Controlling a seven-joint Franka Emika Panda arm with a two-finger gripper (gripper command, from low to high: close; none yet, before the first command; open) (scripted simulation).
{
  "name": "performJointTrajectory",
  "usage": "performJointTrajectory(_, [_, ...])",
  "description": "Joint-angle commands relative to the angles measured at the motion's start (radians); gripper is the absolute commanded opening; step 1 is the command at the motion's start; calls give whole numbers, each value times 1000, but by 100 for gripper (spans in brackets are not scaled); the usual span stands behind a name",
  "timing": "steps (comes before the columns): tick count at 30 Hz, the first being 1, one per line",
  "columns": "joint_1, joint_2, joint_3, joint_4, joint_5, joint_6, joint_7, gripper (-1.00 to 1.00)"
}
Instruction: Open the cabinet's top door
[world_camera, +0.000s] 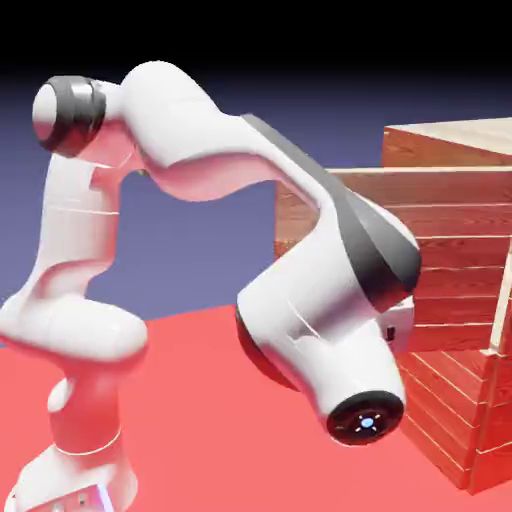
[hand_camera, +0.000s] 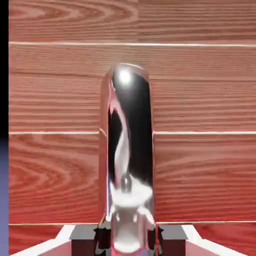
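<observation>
Cabinet (world_camera: 450, 300) sits at the exterior view's right on the red table (world_camera: 190, 380), reddish-brown planks with a lighter top. Its top door (hand_camera: 200, 100) fills nearly the whole hand view: horizontal wood planks with pale seams between them. A thin dark strip and a bit of blue-violet backdrop show at that view's left edge, past the door's edge.

Silver bar handle (hand_camera: 127, 150) runs up the middle of the hand view, large and mirror-bright, from the bottom edge to a rounded top about a third of the way down.

Gripper (hand_camera: 127, 239) is on the handle: the two dark finger tips (hand_camera: 102, 237) sit tight against either side of the bar at the bottom edge, so it reads as clamped on the handle.

In the exterior view the white arm (world_camera: 300, 300) rises from lower left and bends to the cabinet front; the wrist hides the gripper and handle there. Whether the door is ajar, I can't tell.
</observation>
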Motion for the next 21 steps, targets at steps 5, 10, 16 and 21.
performJointTrajectory(5, [13,-181,42,55,-99,95,57,-100])
performJointTrajectory(10, [97,-363,15,119,-203,169,127,-100])
performJointTrajectory(16, [248,-580,-59,258,-340,188,221,-100])
performJointTrajectory(21, [358,-718,-108,389,-426,153,287,100])
